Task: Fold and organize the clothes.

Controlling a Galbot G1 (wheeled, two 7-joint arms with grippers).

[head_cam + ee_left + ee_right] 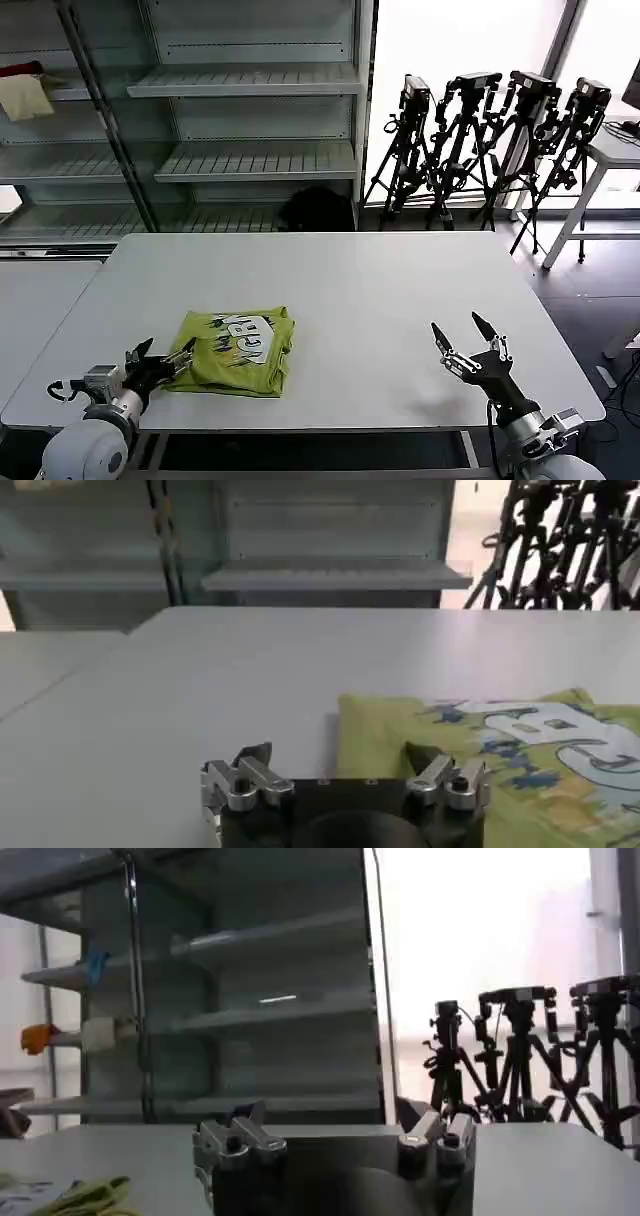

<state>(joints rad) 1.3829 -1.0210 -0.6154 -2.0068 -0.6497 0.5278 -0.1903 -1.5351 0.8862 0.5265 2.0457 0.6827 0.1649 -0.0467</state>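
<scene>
The lime-green T-shirt lies folded into a small rectangle near the table's front left, its white-and-dark print facing up. In the left wrist view the T-shirt spreads just beyond the jaws. My left gripper is open at the shirt's left edge, low over the table, holding nothing; one fingertip overlaps the cloth edge. My right gripper hovers open and empty at the front right, well away from the shirt. A corner of the T-shirt shows in the right wrist view.
The white table has a second table butting against its left side. Metal shelving stands behind, with a black bundle on a low shelf. Several camera tripods stand at the back right.
</scene>
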